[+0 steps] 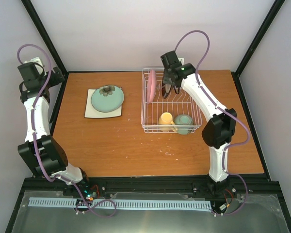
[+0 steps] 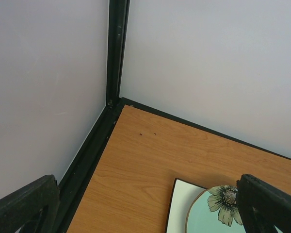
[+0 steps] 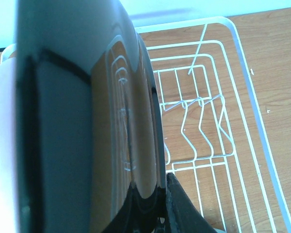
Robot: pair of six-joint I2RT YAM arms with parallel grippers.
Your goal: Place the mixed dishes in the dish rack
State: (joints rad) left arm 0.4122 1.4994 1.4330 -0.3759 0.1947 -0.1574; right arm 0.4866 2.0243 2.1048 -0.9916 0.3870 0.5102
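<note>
Over the far right part of the worktop (image 1: 116, 145), the right gripper (image 1: 168, 87) is clamped on the black-rimmed plate (image 3: 87, 121). It holds the plate on edge above the far end of the dish rack (image 1: 172, 131), just beside the pink plate (image 1: 151, 86), which already stands upright in the prongs on the rack's left side. The edge-on hold looks chosen so that the plate can drop straight into the next slot, parallel to the pink one. In the right wrist view its glossy dark rim fills the left half, with one finger (image 3: 182, 208) pressed against it at the bottom and the empty wire prongs beyond. I cannot tell whether the plate's lower edge touches the wires yet. The right arm reaches from its base at the near edge, elbow out toward the right edge, forearm angled back and left over the rack. The yellow mug (image 1: 166, 119) and pale-green bowl (image 1: 183, 122) sit side by side at the rack's near end, leaving the prong row free for plates. Toward the far left corner the mint-green plate (image 1: 107, 98) rests on the square off-white plate (image 1: 94, 112), both yet to be loaded. The left arm is folded back at that corner, and the left gripper (image 2: 144, 194) is spread wide and empty, out of the way.
</note>
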